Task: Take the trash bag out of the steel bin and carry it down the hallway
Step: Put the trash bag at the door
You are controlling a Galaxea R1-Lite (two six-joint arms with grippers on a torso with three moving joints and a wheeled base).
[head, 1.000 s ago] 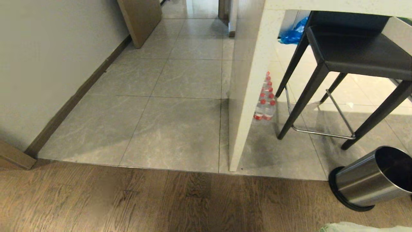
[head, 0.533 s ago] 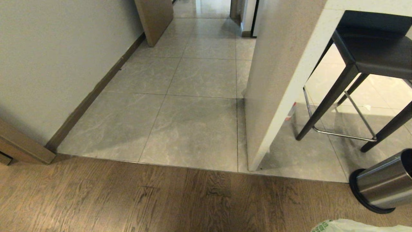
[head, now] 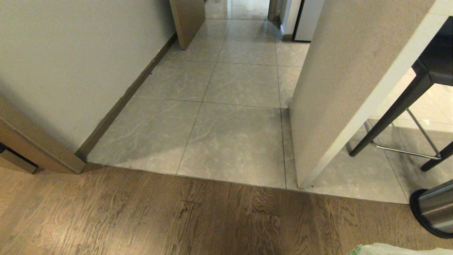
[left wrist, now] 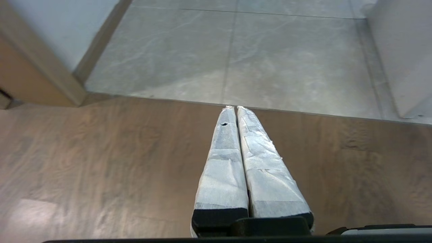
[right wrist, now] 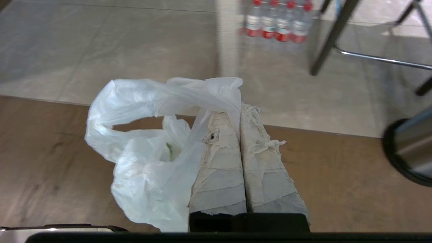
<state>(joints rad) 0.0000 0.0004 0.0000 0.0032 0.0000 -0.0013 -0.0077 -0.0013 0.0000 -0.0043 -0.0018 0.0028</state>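
Right hand point(right wrist: 239, 111) clamped on the trash bag point(right wrist: 148, 148), taped fingers point(right wrist: 219, 162) pressed together with a fold of the thin whitish plastic pinched at their tips. Bag hung to one side of those fingers, crinkled, a loop of it open, a small green mark showing through. In the head view only a sliver of the bag point(head: 396, 249) seen at the near right edge, above the wooden floor point(head: 177, 219).

Left hand point(left wrist: 234, 109) closed on nothing, its two wrapped fingers point(left wrist: 222, 175) touching along their length, held over the wood near the seam with the tiles.

Steel bin point(head: 437, 210) standing upright at the right edge of the head view, black ring toward the left, straddling the line between wood and tile; also caught, blurred, in the right wrist view point(right wrist: 410, 148). Bin and bag well apart.

Hallway point(head: 230, 106) stretched away ahead: grey marble-look tiles, a pale wall point(head: 70, 53) with dark baseboard on the left, a brown door point(head: 187, 19) standing far along it. Pale stone side panel of the desk point(head: 347, 78) rose on the right of the passage. Beyond it a black stool point(head: 424, 81) with a chrome footrest. Pack of red-capped water bottles point(right wrist: 275, 22) stood on the tiles just beside the panel's foot, seen from the right wrist.
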